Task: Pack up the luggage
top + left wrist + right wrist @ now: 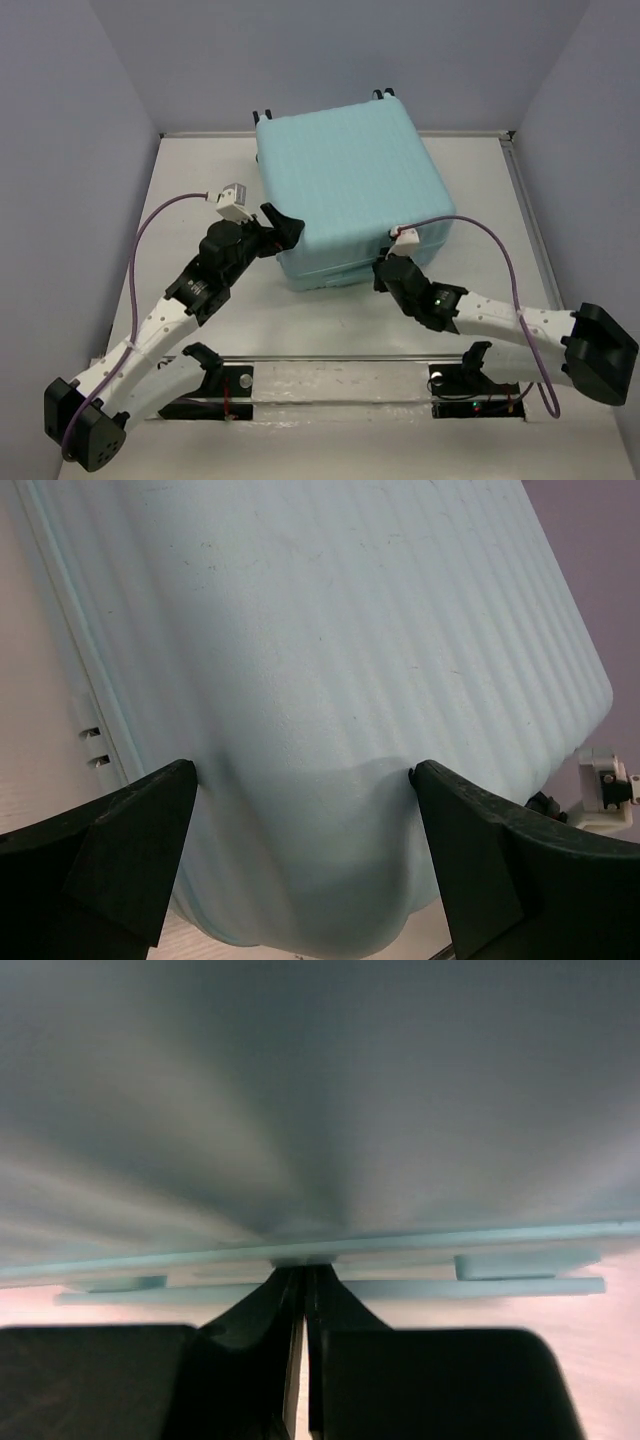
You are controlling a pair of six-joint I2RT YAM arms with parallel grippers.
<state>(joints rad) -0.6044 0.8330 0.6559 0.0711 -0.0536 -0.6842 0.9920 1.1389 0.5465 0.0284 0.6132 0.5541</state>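
Observation:
The luggage [350, 190] is a large pale aqua ribbed suitcase lying flat with its lid down at the middle back of the table. My left gripper [280, 228] stands open at its near left corner; in the left wrist view the black fingers [140, 830] spread wide in front of the ribbed shell [330, 660], close to it. My right gripper [382, 268] is shut at the luggage's near front side. In the right wrist view its tips [305, 1272] meet at the seam under the shell [320, 1090], by a small aqua tab. Whether they pinch the tab is unclear.
Black caster wheels [380, 95] stick out at the luggage's far side. A pale grey rail [340, 385] with the arm bases runs along the near table edge. Grey walls close in the table on the left, right and back.

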